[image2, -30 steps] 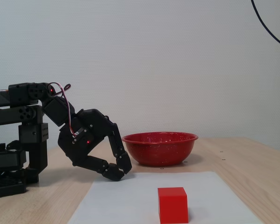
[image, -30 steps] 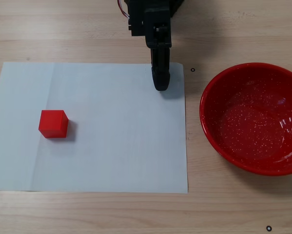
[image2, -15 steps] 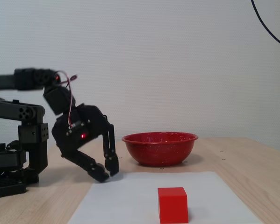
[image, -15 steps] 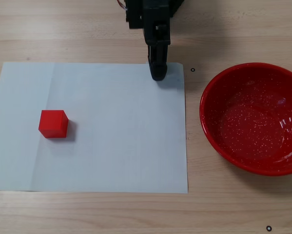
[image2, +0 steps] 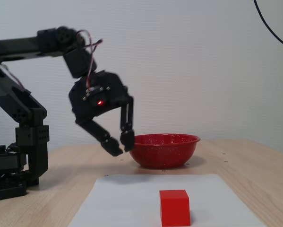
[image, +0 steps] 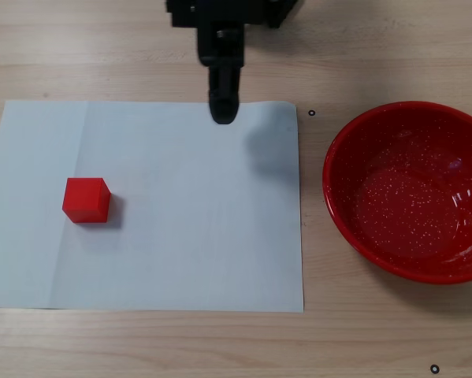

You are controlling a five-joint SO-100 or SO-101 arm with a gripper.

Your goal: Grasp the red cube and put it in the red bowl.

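The red cube (image: 86, 200) sits on the left part of a white paper sheet (image: 196, 228); in the side-on fixed view the cube (image2: 174, 207) is at the front. The red bowl (image: 409, 197) stands empty on the table, right of the sheet; from the side it (image2: 165, 151) is behind the sheet. My gripper (image: 224, 109) hangs over the sheet's far edge, well away from the cube. From the side the gripper (image2: 122, 145) is above the table, just left of the bowl, with its fingertips slightly apart and nothing between them.
The arm's base (image2: 18, 161) stands at the left of the wooden table (image: 141, 339). Small black marks (image: 312, 113) dot the table near the bowl. A black cable (image2: 273, 28) hangs at the upper right by the wall.
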